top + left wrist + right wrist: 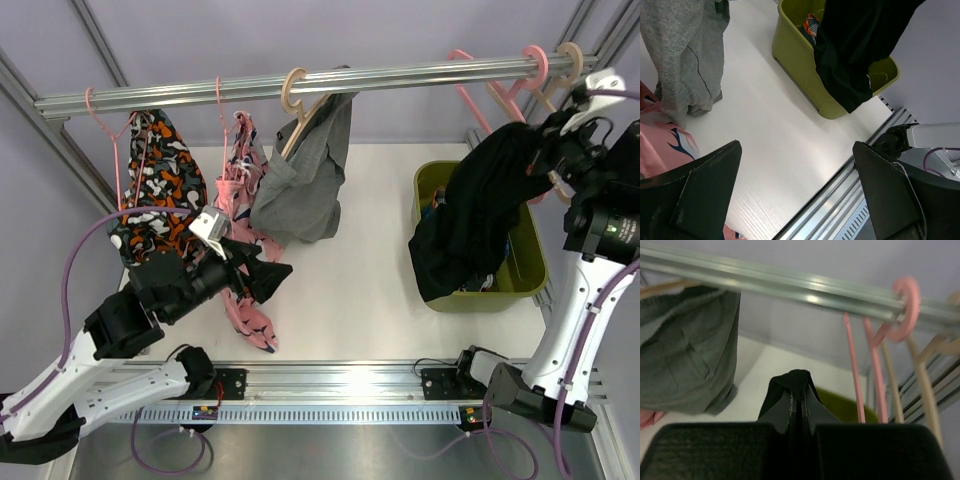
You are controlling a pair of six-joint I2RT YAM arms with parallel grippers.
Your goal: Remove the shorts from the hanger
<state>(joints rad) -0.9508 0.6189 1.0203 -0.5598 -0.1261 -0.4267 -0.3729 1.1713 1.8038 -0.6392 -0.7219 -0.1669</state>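
Black shorts (792, 382), pinched between right fingers (710, 450)

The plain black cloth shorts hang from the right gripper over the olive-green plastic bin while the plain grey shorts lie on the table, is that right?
No: the plain grey cloth shorts hang from a beige hanger on the metal rail, as the top external view shows; the rest is right.

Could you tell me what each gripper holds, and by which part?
Right gripper pinches the plain black cloth shorts by a bunched top fold; left gripper holds nothing.
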